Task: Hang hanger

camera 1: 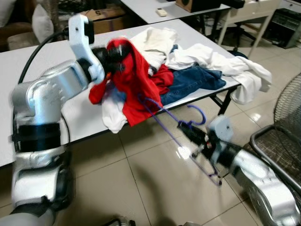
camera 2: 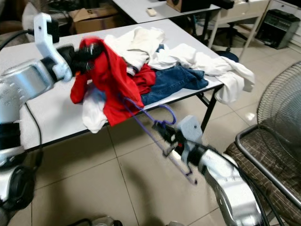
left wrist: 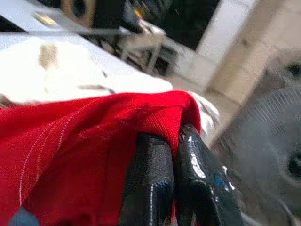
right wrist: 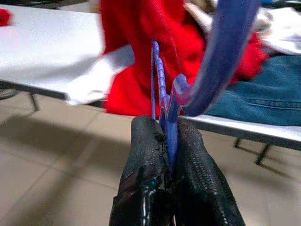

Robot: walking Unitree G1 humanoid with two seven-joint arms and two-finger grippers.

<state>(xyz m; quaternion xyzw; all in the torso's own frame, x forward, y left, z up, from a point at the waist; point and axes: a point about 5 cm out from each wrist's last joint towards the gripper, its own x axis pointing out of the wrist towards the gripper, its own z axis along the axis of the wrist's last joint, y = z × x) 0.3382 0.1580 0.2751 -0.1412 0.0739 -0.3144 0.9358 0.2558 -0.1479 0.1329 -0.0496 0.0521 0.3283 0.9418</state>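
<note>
Two grips in play: right gripper [right wrist: 167, 141] pinches the thin purple hanger [camera 1: 162, 115] at its neck just below the hook, wire light, springy, likely slippery, its far end in front of the limp red shirt [camera 1: 136, 77] clamped by the left gripper [left wrist: 176, 150].

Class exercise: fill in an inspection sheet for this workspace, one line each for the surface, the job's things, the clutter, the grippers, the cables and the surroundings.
Surface: white table, tiled floor below.
Job's things: purple hanger held low in front of the table, one end in front of the red garment, which is lifted above the table edge.
Clutter: white clothes and blue jeans piled on the table, some hanging over the edge.
Grippers: left gripper shut on the red garment; right gripper shut on the hanger near its hook.
Cables: black cable running along the left arm.
Surroundings: cardboard box, second table, fan grille.
</note>
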